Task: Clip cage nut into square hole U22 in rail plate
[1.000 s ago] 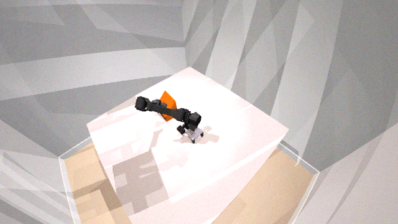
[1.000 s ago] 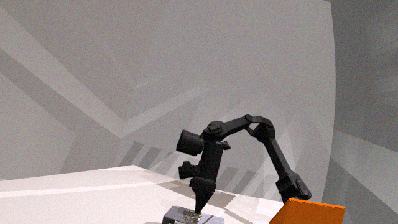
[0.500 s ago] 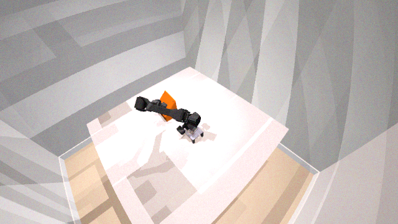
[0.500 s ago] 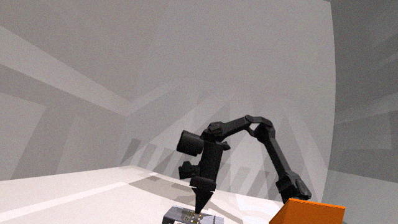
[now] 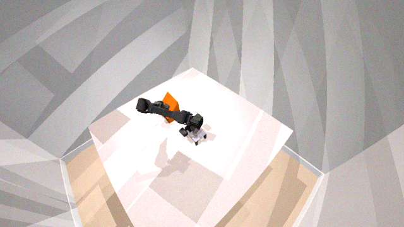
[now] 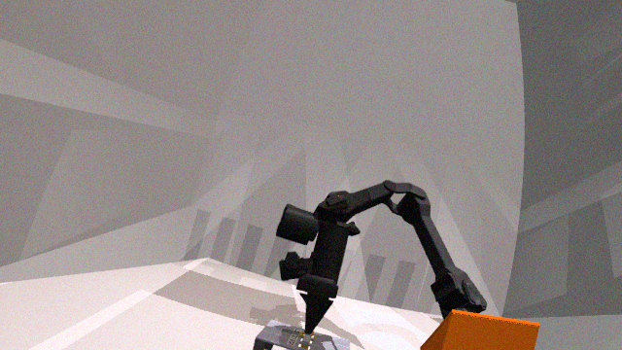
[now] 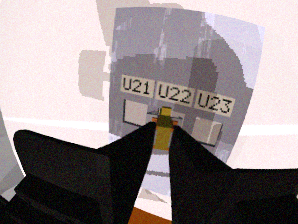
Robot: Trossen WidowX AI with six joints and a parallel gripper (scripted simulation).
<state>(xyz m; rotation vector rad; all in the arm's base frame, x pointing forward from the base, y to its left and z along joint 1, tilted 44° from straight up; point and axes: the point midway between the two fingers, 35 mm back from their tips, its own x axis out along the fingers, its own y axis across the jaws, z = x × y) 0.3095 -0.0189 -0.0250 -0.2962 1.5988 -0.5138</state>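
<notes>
From above, I see the black WidowX arm [image 5: 164, 112] reaching across the pale tabletop [image 5: 246, 126] [image 6: 97, 292], past an orange block with a slanted face [image 5: 170, 105] [image 6: 491, 332]. The arm's wrist end is over the rail plate [image 5: 197, 137] [image 6: 277, 332] [image 7: 145, 45], which stands on short dark feet. The cage nut can't be made out from up here.

From the side, the arm arches up and over, and its gripper [image 6: 309, 332] [image 7: 162, 129] points down at the plate, tips close to the top. The orange block sits in front of the arm's lower end. Small yellowish bits show right at the fingertips, too small for me to sort out.

In the wrist view, the two black fingers come together around the yellow-brown cage nut [image 7: 164, 135], pinching it between their tips. The nut is at the square hole marked U22, below its label [image 7: 174, 93], and covers part of the opening. I cannot tell whether its wings are hooked through. The square holes U21 [image 7: 135, 112] and U23 [image 7: 207, 131] lie on either side, with the plate visible through the gap between the fingers.
</notes>
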